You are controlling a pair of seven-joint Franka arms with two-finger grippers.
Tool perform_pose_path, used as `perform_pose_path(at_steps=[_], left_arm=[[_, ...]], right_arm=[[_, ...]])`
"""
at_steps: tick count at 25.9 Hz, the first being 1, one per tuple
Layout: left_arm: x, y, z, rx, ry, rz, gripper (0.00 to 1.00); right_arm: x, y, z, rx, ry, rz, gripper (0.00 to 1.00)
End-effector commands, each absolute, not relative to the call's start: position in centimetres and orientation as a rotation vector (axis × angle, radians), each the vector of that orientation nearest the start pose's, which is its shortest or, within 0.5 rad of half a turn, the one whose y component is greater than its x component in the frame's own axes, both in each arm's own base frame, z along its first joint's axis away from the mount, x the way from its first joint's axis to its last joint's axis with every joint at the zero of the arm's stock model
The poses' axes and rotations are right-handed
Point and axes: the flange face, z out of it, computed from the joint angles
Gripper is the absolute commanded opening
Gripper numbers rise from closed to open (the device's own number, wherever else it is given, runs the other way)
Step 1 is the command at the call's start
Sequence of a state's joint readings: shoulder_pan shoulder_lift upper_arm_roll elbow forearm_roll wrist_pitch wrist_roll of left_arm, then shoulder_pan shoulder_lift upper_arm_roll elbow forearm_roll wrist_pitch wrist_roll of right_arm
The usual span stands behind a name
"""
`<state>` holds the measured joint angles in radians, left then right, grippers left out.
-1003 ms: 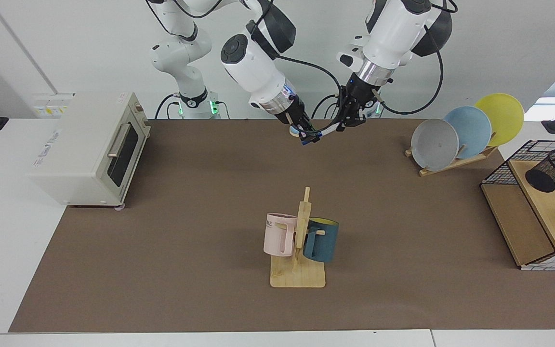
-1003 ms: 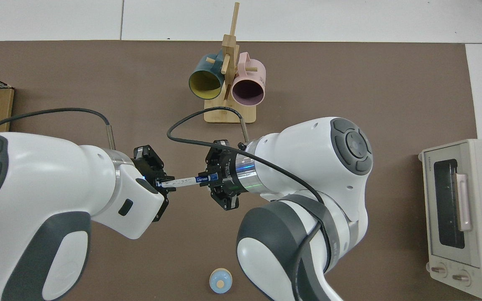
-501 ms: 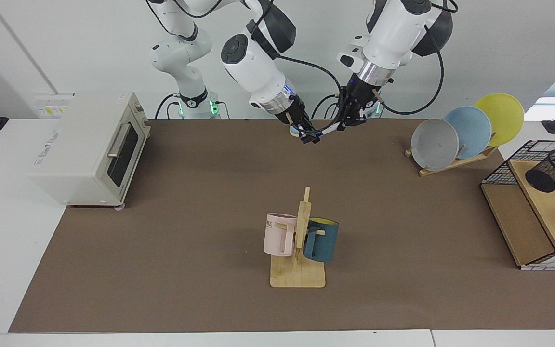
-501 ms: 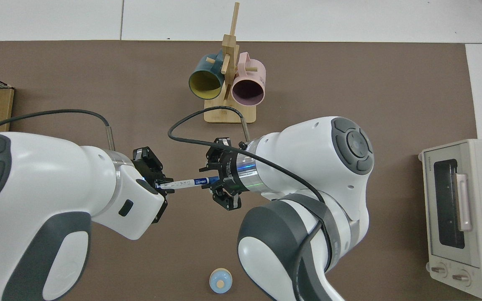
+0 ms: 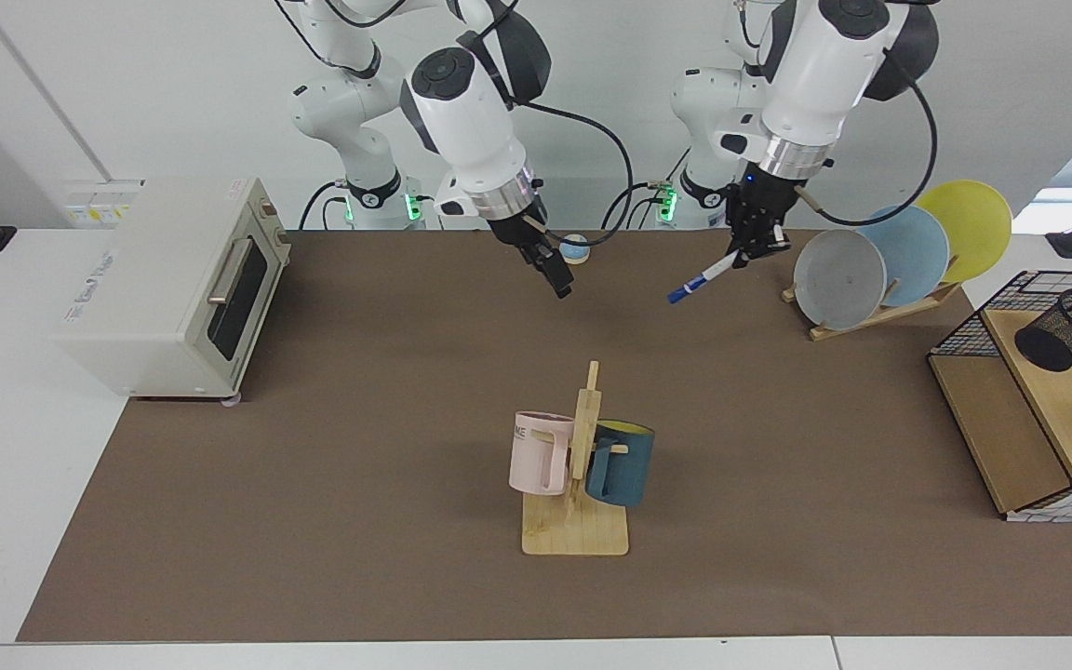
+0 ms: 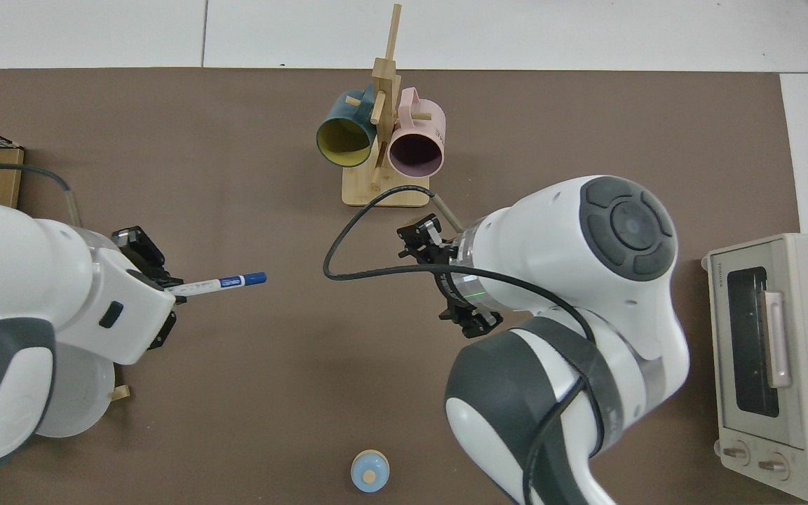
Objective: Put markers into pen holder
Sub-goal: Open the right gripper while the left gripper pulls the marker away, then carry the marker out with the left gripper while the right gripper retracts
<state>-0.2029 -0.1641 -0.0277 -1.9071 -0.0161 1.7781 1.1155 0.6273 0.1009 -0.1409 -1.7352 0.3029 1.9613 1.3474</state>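
Note:
The marker [image 5: 702,279] [image 6: 218,284], white with a blue cap, hangs over the back of the brown mat with its cap end pointing down and toward the middle. My left gripper [image 5: 752,249] [image 6: 169,287] is shut on its white end. My right gripper [image 5: 556,279] hovers over the mat a short way off, apart from the marker, open and holding nothing. The pen holder [image 5: 1071,328], a black mesh cup, stands upright on the wooden shelf at the far edge of the facing view, well away from both grippers. It is out of the top view.
A wooden rack with a pink and a dark blue mug [image 5: 578,465] [image 6: 383,140] stands mid-mat. A toaster oven [image 5: 173,288] [image 6: 769,358], a plate rack [image 5: 899,256] and a black wire basket frame [image 5: 964,321] line the sides. A small blue round object [image 5: 575,247] [image 6: 369,471] lies near the arm bases.
The right gripper let go of the marker's cap end and drew back. The left arm carried the marker away toward the plate rack side.

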Motion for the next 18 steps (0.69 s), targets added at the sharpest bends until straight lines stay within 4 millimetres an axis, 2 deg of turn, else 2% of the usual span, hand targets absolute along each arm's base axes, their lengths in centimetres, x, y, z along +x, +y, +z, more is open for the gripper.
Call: perform_pose_path(at_steps=[1, 6, 9, 12, 18], left_arm=[[51.6, -5.3, 57.4, -2.474, 1.809, -0.002, 0.0], [53.6, 0.6, 58.3, -2.438, 1.759, 0.056, 0.0], [53.9, 5.4, 59.0, -2.444, 1.726, 0.056, 0.0], [53.9, 9.3, 59.4, -2.397, 1.727, 0.089, 0.0], [54.3, 15.6, 61.2, -2.361, 1.649, 0.15, 0.0]], right_arm=[[53.0, 24.1, 54.8, -2.798, 0.974, 0.08, 1.0], [54.1, 17.3, 55.7, -2.991, 0.607, 0.011, 1.0], [54.8, 13.4, 56.3, -3.073, 0.412, -0.042, 1.0], [55.3, 9.5, 56.8, -3.132, 0.223, -0.069, 1.0], [55.1, 3.5, 58.8, -3.145, -0.004, -0.116, 1.0]])
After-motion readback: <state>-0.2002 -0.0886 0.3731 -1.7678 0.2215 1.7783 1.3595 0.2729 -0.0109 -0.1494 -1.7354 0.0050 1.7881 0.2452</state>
